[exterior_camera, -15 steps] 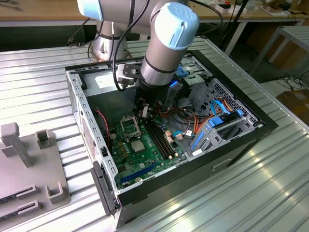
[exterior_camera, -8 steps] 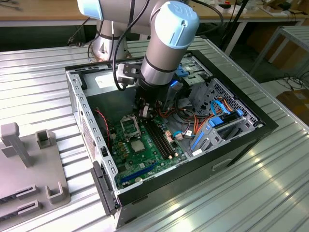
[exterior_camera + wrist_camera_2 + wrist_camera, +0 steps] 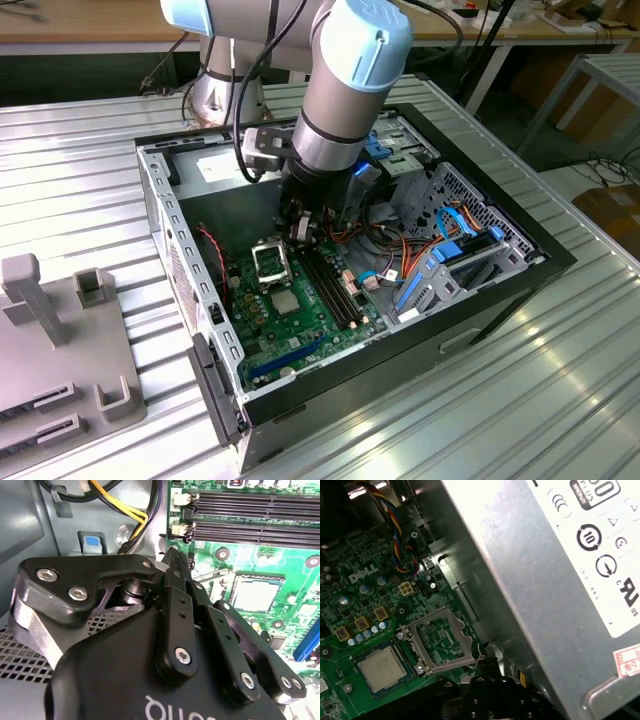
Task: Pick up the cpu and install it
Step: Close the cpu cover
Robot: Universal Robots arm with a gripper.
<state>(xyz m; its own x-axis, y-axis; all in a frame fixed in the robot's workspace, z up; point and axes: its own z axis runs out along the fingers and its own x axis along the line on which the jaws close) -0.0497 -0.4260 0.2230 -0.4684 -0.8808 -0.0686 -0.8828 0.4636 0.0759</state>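
1. The cpu (image 3: 381,667), a flat square chip with a matte silver-grey metal top, lies seated in its socket on the green motherboard (image 3: 350,605); the second wrist view shows it too (image 3: 255,595).
2. Touching it at 1 o'clock in the first wrist view, the hinged metal frame (image 3: 440,640) stands swung open.
3. In the exterior view the tool (image 3: 300,228) hovers just above the open frame (image 3: 270,262); it is pressed together, holding nothing.
4. Long black memory slots (image 3: 250,510) lie near, and the smooth grey power-supply box (image 3: 535,575) is beside the frame.

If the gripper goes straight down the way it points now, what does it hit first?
Likely the open hinged frame beside the cpu, or the motherboard next to it; depth is unclear. The gripper hangs just above that spot.
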